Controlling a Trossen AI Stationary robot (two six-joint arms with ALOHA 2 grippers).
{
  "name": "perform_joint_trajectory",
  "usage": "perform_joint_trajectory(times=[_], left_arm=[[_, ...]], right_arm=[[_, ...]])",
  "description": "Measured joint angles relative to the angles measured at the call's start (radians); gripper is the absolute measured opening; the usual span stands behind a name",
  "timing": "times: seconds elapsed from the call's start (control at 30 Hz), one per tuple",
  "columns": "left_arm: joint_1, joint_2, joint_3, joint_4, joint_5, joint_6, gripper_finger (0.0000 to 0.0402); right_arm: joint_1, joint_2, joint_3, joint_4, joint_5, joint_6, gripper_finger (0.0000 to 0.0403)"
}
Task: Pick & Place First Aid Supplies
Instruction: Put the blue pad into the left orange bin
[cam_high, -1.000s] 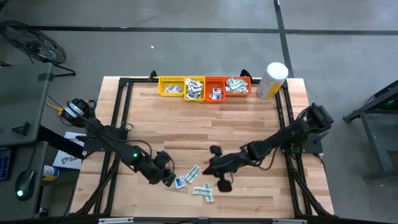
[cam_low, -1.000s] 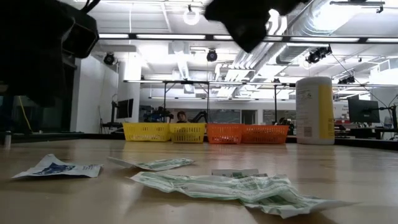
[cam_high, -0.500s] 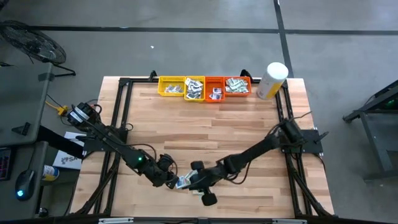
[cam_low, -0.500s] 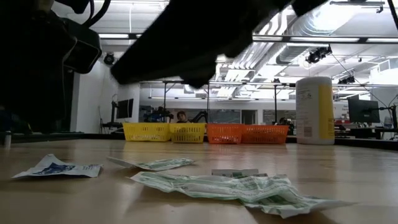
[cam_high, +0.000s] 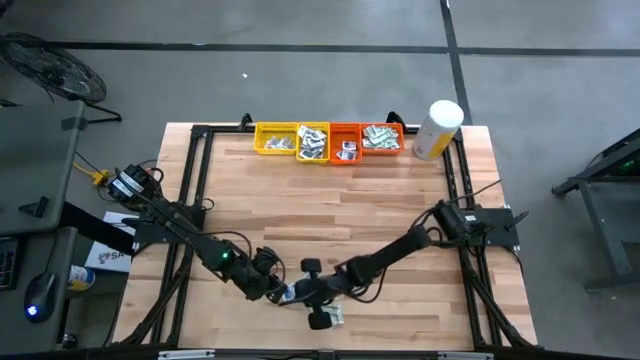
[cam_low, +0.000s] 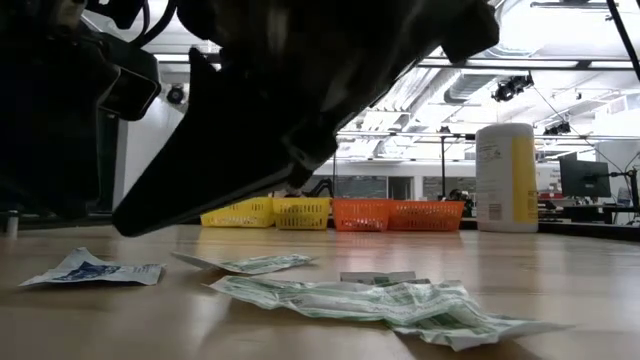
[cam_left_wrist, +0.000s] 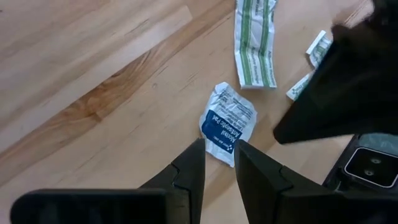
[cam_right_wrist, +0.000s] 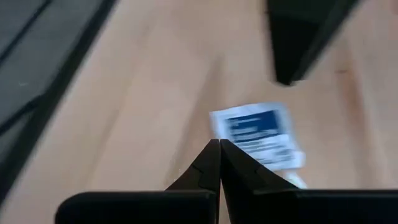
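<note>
On the wooden bench (cam_high: 330, 220), near its front edge: left tool (cam_left_wrist: 217, 163) partly open, empty, just short of crumpled white-and-blue square paper packet (cam_left_wrist: 228, 122). Right tool (cam_right_wrist: 219, 155) shut, empty, over same packet; white-and-green strip packets (cam_low: 390, 300) beside.

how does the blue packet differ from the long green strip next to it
The blue packet is short and squarish with a dark blue label; the green strip is long and narrow with green stripes. The packet lies right before the left gripper; the strip lies farther off. Both are crinkled, flat on the wooden table.
</note>
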Motion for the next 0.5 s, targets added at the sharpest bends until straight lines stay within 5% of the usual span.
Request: perform_joint_trajectory(times=[0.5], left_arm=[[0.000, 0.000, 0.000, -0.006, -0.007, 0.003, 0.0085]], right_arm=[[-0.015, 0.043, 0.002, 0.003, 0.028, 0.049, 0.0000]])
